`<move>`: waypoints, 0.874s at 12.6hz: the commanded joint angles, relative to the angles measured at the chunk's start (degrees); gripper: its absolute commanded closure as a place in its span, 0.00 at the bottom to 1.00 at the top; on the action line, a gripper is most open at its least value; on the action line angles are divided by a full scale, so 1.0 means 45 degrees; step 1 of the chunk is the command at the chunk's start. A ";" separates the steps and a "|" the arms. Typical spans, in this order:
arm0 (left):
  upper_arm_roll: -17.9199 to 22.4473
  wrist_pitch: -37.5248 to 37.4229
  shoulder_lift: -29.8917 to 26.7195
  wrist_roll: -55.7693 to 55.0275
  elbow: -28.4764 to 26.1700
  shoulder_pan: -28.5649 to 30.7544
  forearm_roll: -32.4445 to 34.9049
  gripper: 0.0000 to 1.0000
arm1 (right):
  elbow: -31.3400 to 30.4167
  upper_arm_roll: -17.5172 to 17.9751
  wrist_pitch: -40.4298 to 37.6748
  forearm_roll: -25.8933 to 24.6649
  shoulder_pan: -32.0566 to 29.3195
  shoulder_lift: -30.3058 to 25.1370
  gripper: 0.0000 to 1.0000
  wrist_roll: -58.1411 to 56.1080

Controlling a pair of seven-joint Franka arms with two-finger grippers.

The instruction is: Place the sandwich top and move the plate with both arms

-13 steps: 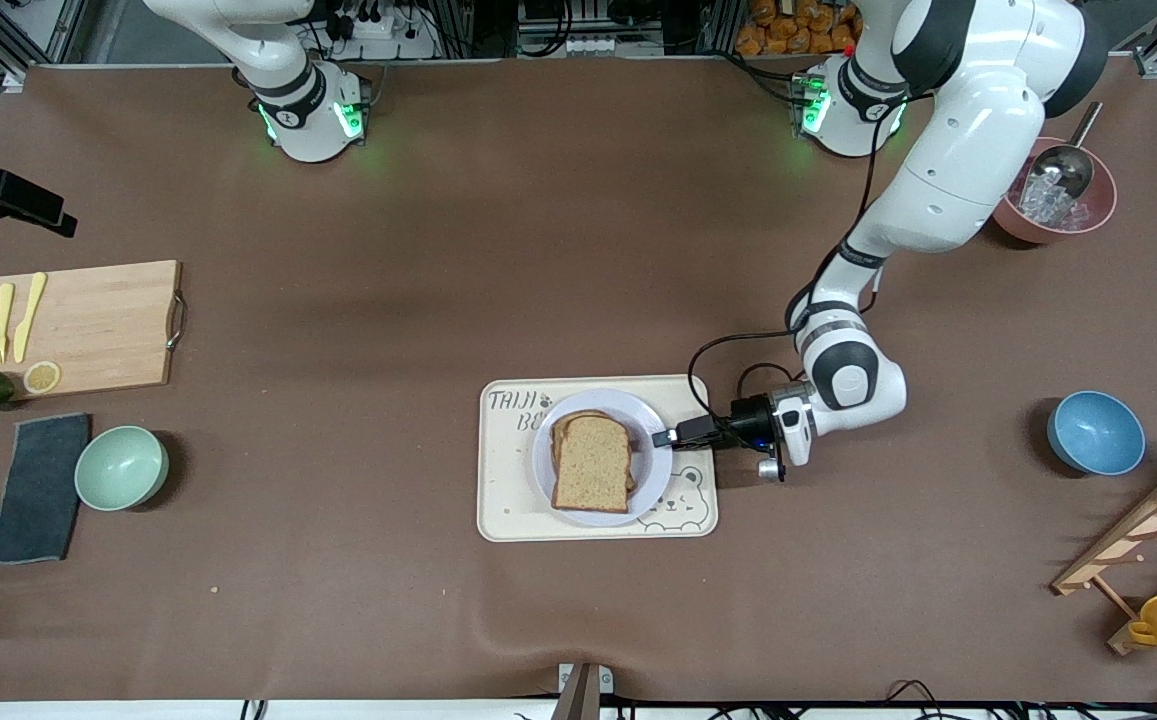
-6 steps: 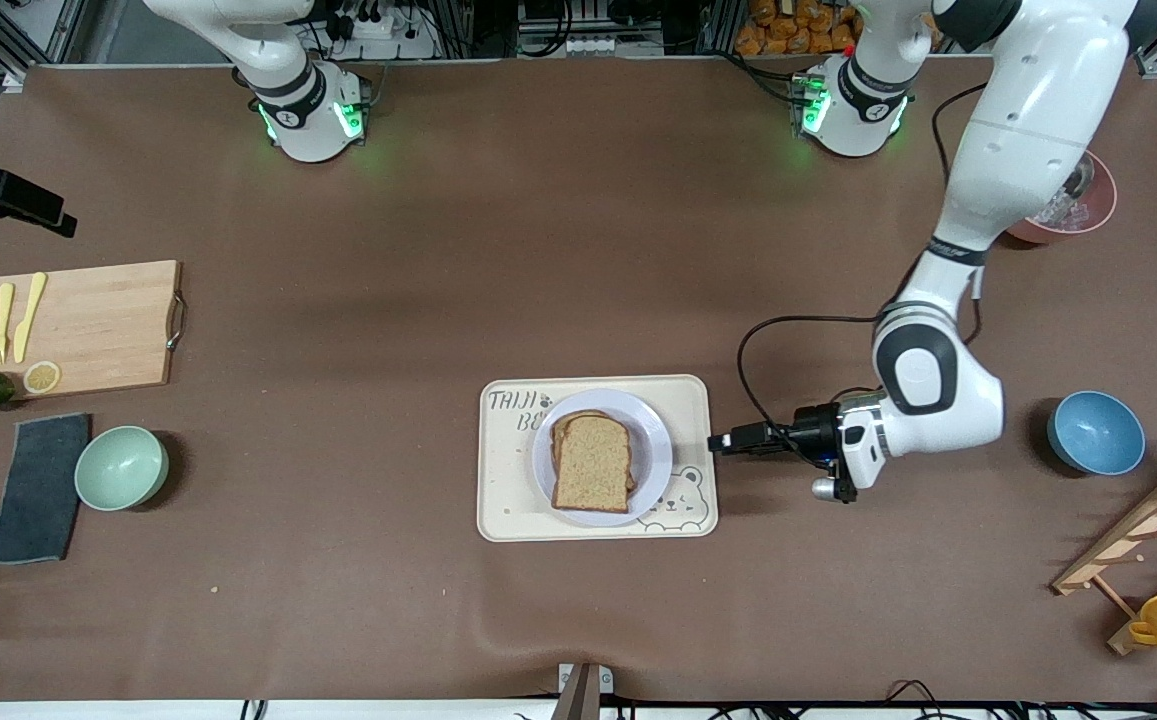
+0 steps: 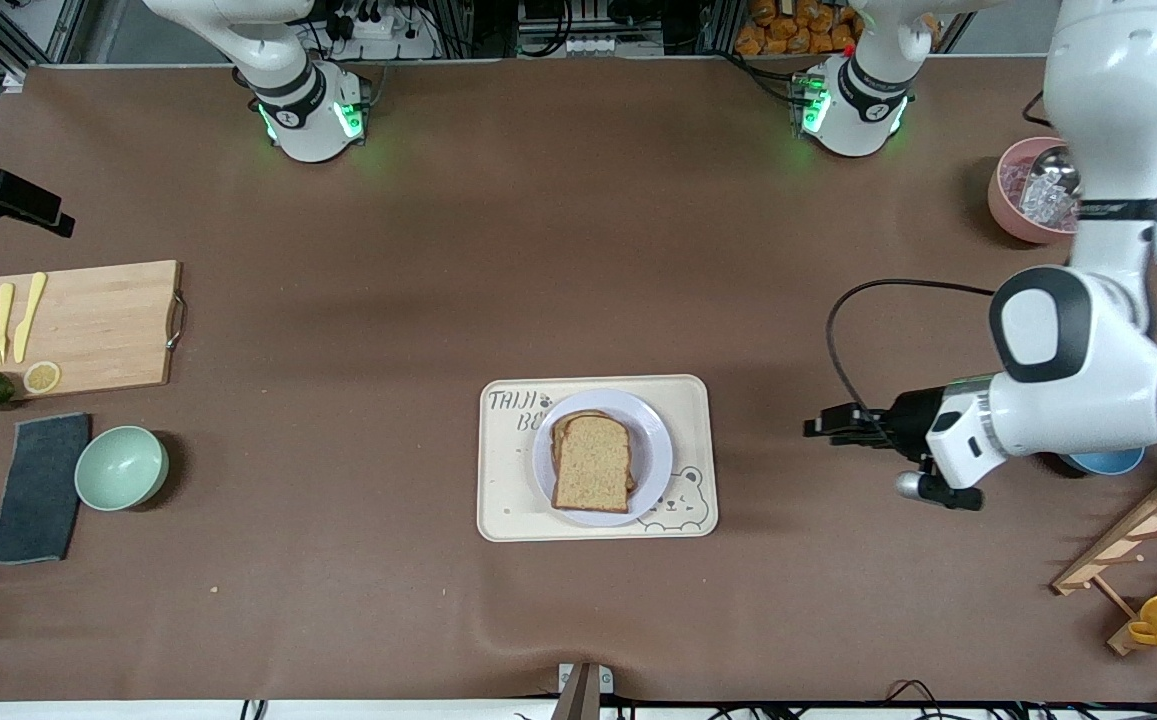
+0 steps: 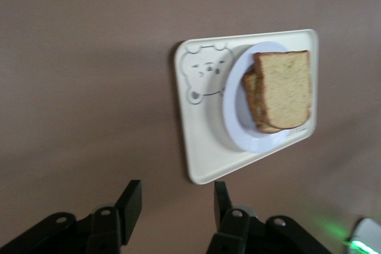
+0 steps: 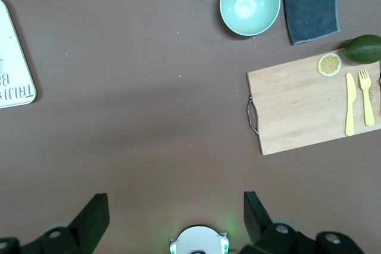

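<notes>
The sandwich top [image 3: 593, 463], a speckled light-brown bread slice, lies on another slice on the lavender-white plate [image 3: 654, 438], which sits on the cream bear tray [image 3: 508, 500]. In the left wrist view the slice [image 4: 287, 87], plate [image 4: 237, 100] and tray [image 4: 202, 141] all show. My left gripper [image 3: 816, 424] [image 4: 177, 197] is open and empty, over bare table between the tray and the blue bowl [image 3: 1098, 462]. My right gripper [image 5: 172, 212] is open and empty, high over the table near its own base; it shows at the far left edge of the front view.
A wooden cutting board [image 3: 88, 325] with yellow cutlery, lemons, an avocado, a green bowl [image 3: 121, 467] and a dark cloth [image 3: 38, 488] lie at the right arm's end. A pink bowl with ice and scoop [image 3: 1033, 200], a wooden rack [image 3: 1143, 545] and a yellow cup lie at the left arm's end.
My left gripper has drawn away from the tray toward the blue bowl, rising. Plate and sandwich have stayed put.
</notes>
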 commanded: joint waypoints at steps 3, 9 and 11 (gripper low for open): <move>0.0020 -0.1104 -0.1028 -0.0395 0.0130 0.0009 0.3530 0.00 | 0.0315 0.0100 -0.0138 0.0124 -0.0188 0.0166 0.00 -0.0016; 0.0078 -0.1710 -0.2239 -0.0356 0.0247 0.0596 0.6638 0.00 | 0.0334 0.0100 -0.0138 0.0046 -0.0208 0.0166 0.00 -0.0016; 0.0195 -0.1886 -0.2551 -0.0356 0.0248 0.0634 0.6660 0.00 | 0.0334 0.0100 -0.0138 0.0046 -0.0189 0.0166 0.00 -0.0016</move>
